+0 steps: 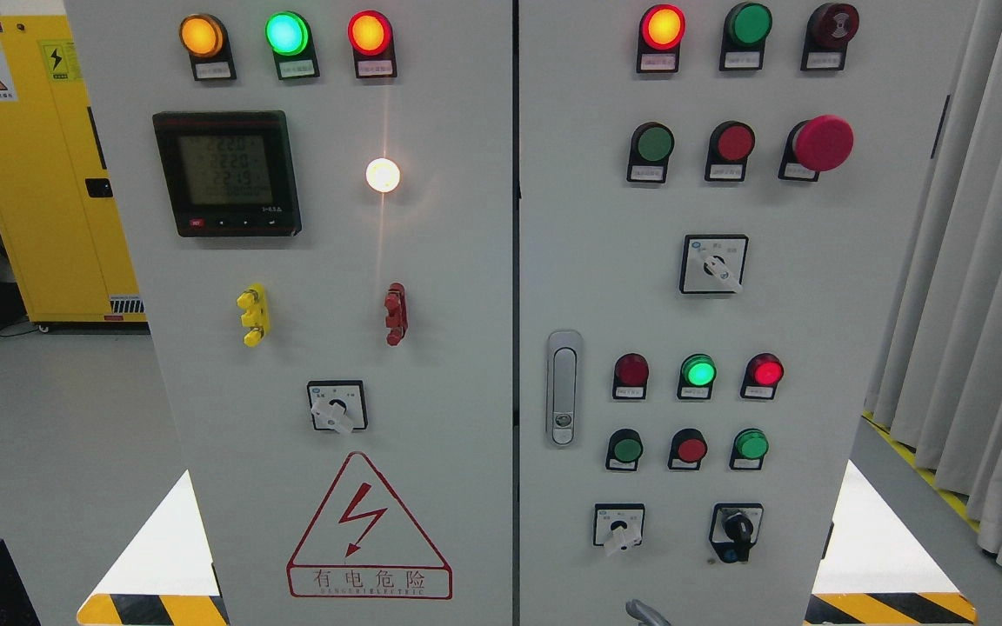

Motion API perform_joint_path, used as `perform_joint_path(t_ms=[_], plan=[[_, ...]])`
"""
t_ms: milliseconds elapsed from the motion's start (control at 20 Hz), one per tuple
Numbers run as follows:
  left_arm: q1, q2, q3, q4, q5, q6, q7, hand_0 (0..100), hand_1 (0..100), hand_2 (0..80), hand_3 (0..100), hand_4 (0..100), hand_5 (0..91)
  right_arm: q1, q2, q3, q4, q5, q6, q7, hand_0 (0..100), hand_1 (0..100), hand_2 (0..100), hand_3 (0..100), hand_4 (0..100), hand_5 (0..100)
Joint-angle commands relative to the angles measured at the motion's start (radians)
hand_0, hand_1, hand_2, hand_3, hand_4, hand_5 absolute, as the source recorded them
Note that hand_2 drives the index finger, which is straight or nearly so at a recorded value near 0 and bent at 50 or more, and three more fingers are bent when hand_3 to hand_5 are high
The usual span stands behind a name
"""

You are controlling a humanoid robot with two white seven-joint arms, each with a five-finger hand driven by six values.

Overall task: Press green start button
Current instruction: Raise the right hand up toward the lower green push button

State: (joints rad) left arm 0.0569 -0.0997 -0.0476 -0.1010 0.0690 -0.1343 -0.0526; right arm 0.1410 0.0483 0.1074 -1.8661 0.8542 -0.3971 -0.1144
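A grey electrical cabinet with two doors fills the head view. On the right door, a dark green push button (655, 143) sits in the upper row beside a red button (735, 142) and a red mushroom stop (823, 143). Lower down are two more green buttons (627, 449) (751, 444) with a red button (691, 449) between them. Above that row, a green lamp (698, 371) glows. Only a small grey part of my right hand (645, 612) pokes in at the bottom edge, well below all the buttons. My left hand is out of sight.
Rotary switches (711, 265) (618, 527) (736, 529) and a door latch (563, 387) are on the right door. The left door carries a meter (227, 172), lit lamps and a hazard sign (369, 530). A yellow cabinet (40, 165) stands left, curtains (979, 287) right.
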Motion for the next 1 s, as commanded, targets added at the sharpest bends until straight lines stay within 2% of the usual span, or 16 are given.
perform_joint_path(t_ms=[0, 100, 250, 350, 700, 850, 950], plan=[[0.0, 0.0, 0.0, 0.0, 0.0, 0.001, 0.0, 12, 56, 0.0, 0, 0, 0.0, -0.093, 0.005, -0.097, -0.007, 0.31, 0.001, -0.007, 62, 100, 0, 78, 85, 86], [0.0, 0.0, 0.0, 0.0, 0.0, 0.001, 0.0, 12, 56, 0.0, 0, 0, 0.0, -0.127, 0.005, -0.097, 0.002, 0.331, 0.007, -0.005, 69, 100, 0, 79, 88, 90], [0.0, 0.0, 0.0, 0.0, 0.0, 0.001, 0.0, 12, 56, 0.0, 0, 0, 0.0, -0.182, 0.004, -0.1, 0.021, 0.348, 0.029, -0.002, 66, 100, 0, 82, 91, 98], [0.0, 0.0, 0.0, 0.0, 0.0, 0.001, 0.0, 12, 56, 0.0, 0, 0, 0.0, -0.21, 0.001, -0.1, 0.034, 0.348, 0.041, -0.001, 67, 100, 0, 83, 92, 100], [0.0, 0.0, 0.0, 0.0, 0.0, 0.001, 0.0, 12, 56, 0.0, 0, 0, 0.0, -0.288, -0.004, -0.098, 0.107, 0.37, 0.066, 0.004, 76, 100, 0, 83, 92, 100], [0.0, 0.0, 0.0, 0.001, 0.0, 0.001, 0.0, 12, 56, 0.0, 0, 0, 0.0, -0.305, -0.004, -0.098, 0.13, 0.37, 0.066, 0.027, 79, 100, 0, 83, 91, 100], [0.0, 0.0, 0.0, 0.0, 0.0, 0.001, 0.0, 12, 56, 0.0, 0, 0, 0.0, -0.311, -0.004, -0.098, 0.139, 0.37, 0.07, 0.027, 79, 100, 0, 83, 91, 100]])
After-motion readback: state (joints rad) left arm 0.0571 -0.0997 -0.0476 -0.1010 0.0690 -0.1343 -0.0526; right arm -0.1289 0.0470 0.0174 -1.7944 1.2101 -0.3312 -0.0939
